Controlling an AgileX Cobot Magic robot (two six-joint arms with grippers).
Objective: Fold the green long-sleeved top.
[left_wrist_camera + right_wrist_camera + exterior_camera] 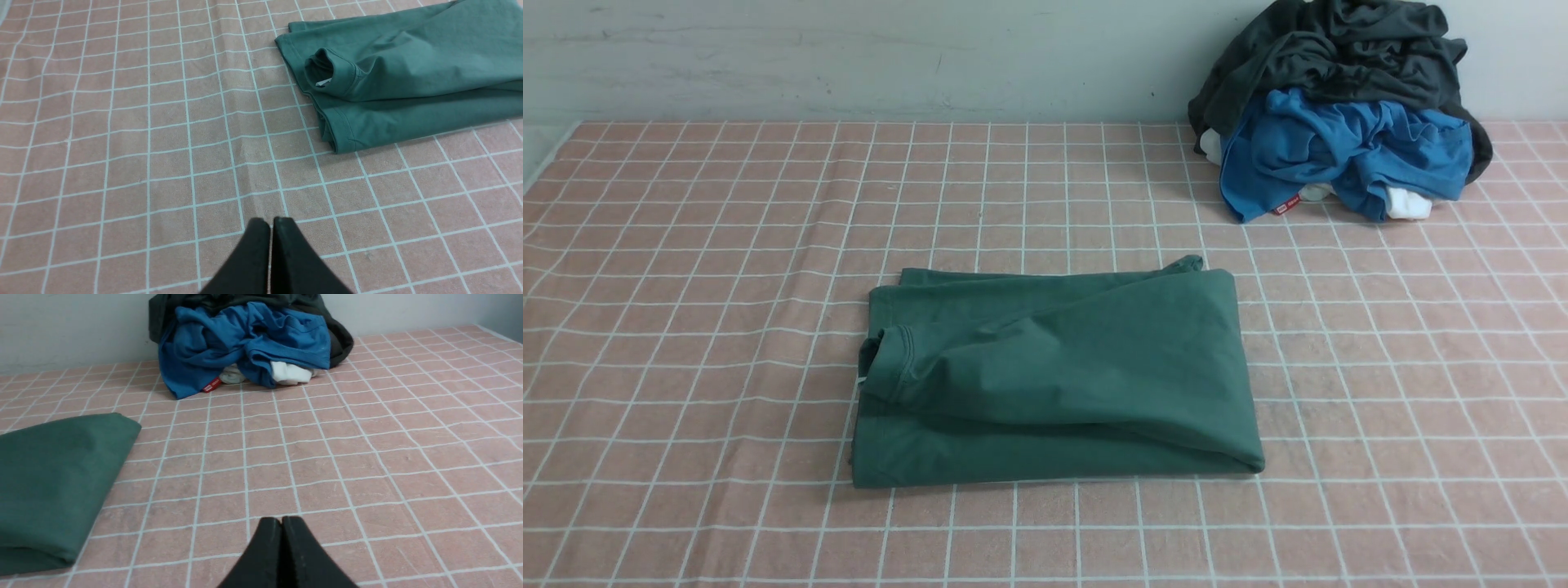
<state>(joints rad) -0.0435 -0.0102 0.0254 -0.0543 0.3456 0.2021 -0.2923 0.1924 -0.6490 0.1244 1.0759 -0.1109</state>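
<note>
The green long-sleeved top (1058, 376) lay folded at 6 o'clock; folding looked finished. Left gripper (270, 222) and right gripper (281, 521) were apart, empty; next, probably nothing.

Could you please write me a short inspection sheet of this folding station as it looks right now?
Surface: table under a pink checked cloth with white grid lines, slightly wrinkled.
Job's things: green long-sleeved top lies folded into a compact rectangle near the middle, one ribbed cuff on top at its left end.
Clutter: heap at the far right by the wall, a dark grey garment over a blue garment with a red tag, white fabric underneath.
Grippers: left gripper and right gripper both have jaws shut, empty, above bare cloth, clear of the top.
Cables: nothing seen.
Surroundings: plain pale wall behind the table.
</note>
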